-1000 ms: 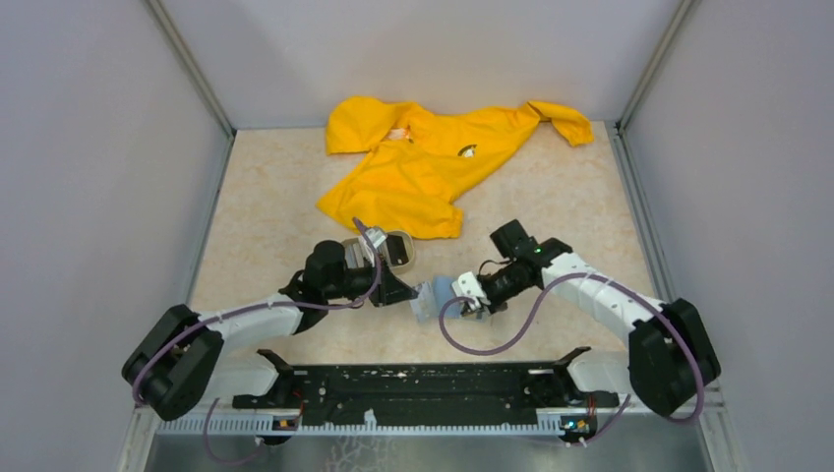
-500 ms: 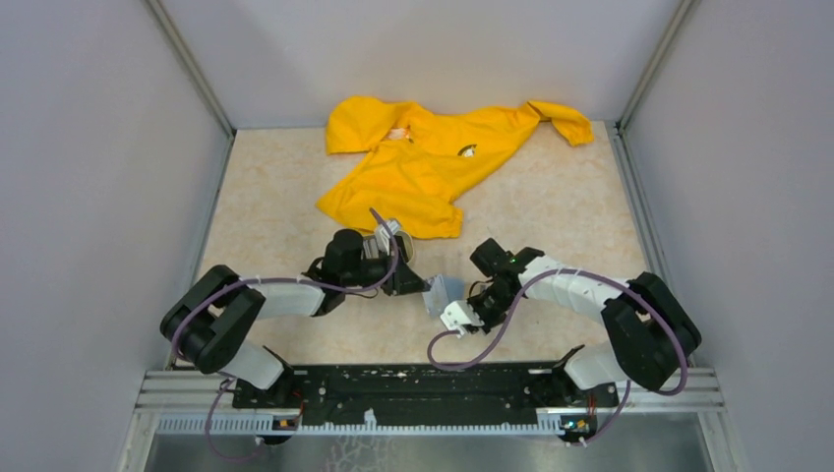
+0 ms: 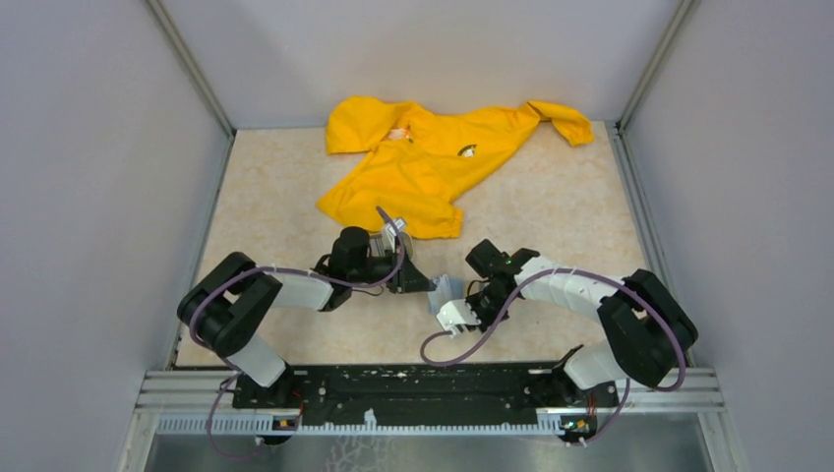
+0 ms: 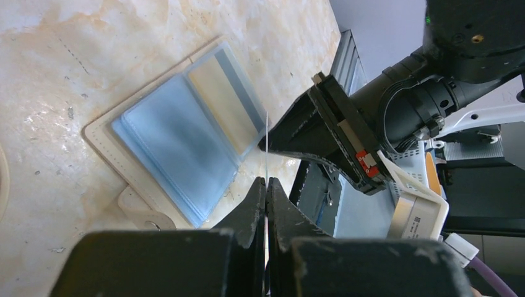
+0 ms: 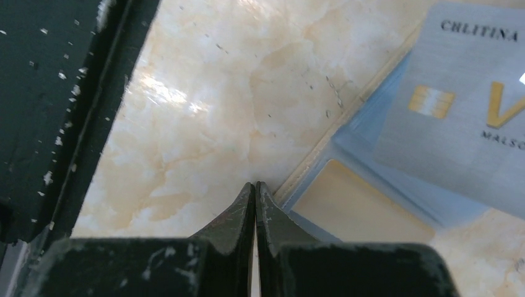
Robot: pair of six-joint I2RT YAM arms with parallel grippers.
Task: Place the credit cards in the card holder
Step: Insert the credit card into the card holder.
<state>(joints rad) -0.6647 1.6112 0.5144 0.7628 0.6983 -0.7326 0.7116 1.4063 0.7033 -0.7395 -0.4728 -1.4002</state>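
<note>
Top external view: in the lower middle of the frame, on the marble table [image 3: 551, 197], the holder [image 3: 445, 291], small and pale blue-grey from here, between the tips of the two arms. Toward the upper middle, a crumpled yellow garment [image 3: 433, 162], well apart from the holder.

Right wrist view: right claw [image 5: 255, 185] clenched, tips pressed together with nothing seen between them, pointing at the holder's cream border near the frame's centre. Cannot tell whether touching that border or just beside it. At upper right, a grey card [image 5: 458, 99] with a gold chip and dark lettering, face toward the camera, overlapping the holder's bluish pockets.

Left wrist view: holder lying open and flat at upper left, clear bluish pockets facing up, a tan panel showing through the right-hand one, a cream tab with a snap at its lower edge. Left claw [image 4: 266, 182] at bottom centre, grasping the card by its lower edge. Card seen edge-on here as a thin pale line rising from the tips, upright over the holder's right-hand side. Whether inside a pocket or only above it, hard to tell. Right claw's black fingers at centre right, just beside the holder's right edge.
</note>
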